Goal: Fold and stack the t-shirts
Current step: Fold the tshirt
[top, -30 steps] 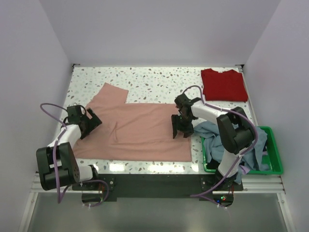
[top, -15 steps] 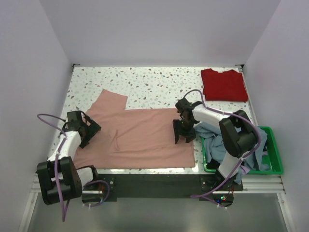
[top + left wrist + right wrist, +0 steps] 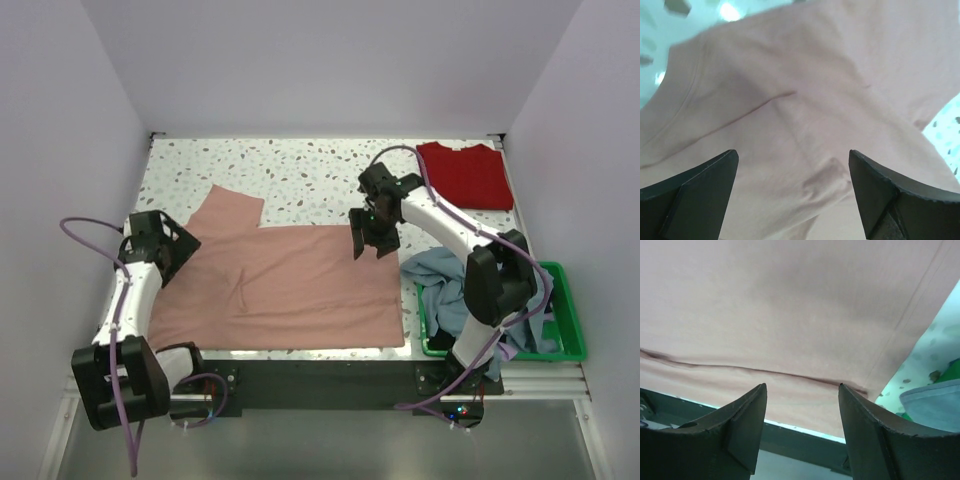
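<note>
Pink shirt [image 3: 290, 280] lies flat on table [image 3: 300, 165], wrinkle in middle. Left gripper [image 3: 172, 252] wide apart, empty, over left edge. Right gripper [image 3: 369, 250] apart, empty, over far right corner. Risk: fingers grab too little cloth, it slips, fold goes crooked. Wrinkle can get folded in.

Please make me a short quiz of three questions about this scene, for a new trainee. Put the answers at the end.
1. True or false: the red t-shirt lies folded at the far right corner of the table.
2. Where is the blue-grey shirt? A) spread flat at the middle of the table; B) spilling out of the green basket; C) on top of the red t-shirt.
3. Fill in: the left gripper and the right gripper are both ____ above the pink t-shirt, with nothing between their fingers.
Key: 1 true; 2 B; 3 open.
</note>
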Robot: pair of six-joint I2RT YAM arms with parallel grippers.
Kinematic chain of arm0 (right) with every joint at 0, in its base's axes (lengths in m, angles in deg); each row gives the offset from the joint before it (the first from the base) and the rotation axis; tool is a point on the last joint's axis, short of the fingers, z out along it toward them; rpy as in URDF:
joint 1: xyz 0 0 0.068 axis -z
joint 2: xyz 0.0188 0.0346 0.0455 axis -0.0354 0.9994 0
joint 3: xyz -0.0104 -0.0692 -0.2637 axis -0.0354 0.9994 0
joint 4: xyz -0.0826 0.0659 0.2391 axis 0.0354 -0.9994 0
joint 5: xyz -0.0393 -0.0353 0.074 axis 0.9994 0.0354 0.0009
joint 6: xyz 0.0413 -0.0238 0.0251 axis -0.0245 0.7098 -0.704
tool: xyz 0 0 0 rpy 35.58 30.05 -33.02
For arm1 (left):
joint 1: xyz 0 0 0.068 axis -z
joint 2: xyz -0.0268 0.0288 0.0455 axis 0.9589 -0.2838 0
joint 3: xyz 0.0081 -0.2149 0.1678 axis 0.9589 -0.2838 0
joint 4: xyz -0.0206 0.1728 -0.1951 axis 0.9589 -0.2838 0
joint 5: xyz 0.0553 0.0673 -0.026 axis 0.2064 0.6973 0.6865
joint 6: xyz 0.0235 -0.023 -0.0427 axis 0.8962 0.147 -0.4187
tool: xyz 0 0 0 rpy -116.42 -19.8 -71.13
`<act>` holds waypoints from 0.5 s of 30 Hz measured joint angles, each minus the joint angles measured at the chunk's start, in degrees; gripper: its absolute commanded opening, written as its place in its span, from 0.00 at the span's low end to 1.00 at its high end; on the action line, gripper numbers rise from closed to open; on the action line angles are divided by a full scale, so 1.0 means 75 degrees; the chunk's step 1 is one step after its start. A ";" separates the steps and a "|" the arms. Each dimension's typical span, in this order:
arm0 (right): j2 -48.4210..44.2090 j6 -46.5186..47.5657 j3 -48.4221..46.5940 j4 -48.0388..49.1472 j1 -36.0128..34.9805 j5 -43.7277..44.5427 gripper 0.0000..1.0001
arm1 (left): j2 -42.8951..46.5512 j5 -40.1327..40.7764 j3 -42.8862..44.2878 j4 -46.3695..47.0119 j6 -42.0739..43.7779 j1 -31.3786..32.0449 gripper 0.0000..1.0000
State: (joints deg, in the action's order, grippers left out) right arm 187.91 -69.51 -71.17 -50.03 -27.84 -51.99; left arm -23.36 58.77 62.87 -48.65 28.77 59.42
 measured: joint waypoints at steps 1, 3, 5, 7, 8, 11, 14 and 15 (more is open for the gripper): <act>0.0000 0.0061 -0.0280 -0.0055 0.0041 0.0044 0.63 | -0.0108 0.0029 0.0224 0.0050 0.0044 0.0061 0.95; 0.0020 0.0210 -0.0755 -0.0160 0.0137 0.0207 0.63 | -0.0460 0.0201 0.0734 0.0134 0.0178 0.0326 0.95; 0.0093 0.0353 -0.1145 -0.0268 0.0323 0.0306 0.63 | -0.0962 0.0376 0.1329 0.0230 0.0341 0.0705 0.95; 0.0248 0.0452 -0.1416 -0.0268 0.0586 0.0370 0.63 | -0.1591 0.0595 0.2049 0.0309 0.0542 0.1154 0.95; 0.0353 0.0501 -0.1527 -0.0256 0.0755 0.0385 0.62 | -0.1888 0.0664 0.2387 0.0373 0.0650 0.1343 0.95; 0.0699 0.0574 -0.1614 -0.0119 0.1326 0.0373 0.62 | -0.2652 0.0731 0.3244 0.0536 0.0915 0.1679 0.95; 0.1078 0.0580 -0.1620 0.0047 0.1807 0.0379 0.60 | -0.3174 0.0705 0.3742 0.0685 0.1099 0.1725 0.95; 0.1201 0.0580 -0.1629 0.0111 0.1920 0.0396 0.60 | -0.3375 0.0688 0.3923 0.0708 0.1189 0.1725 0.95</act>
State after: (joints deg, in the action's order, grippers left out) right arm 196.92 -65.16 -83.38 -49.20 -13.44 -49.02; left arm -48.67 63.93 92.29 -43.34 37.69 72.36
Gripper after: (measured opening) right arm 0.608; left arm 0.947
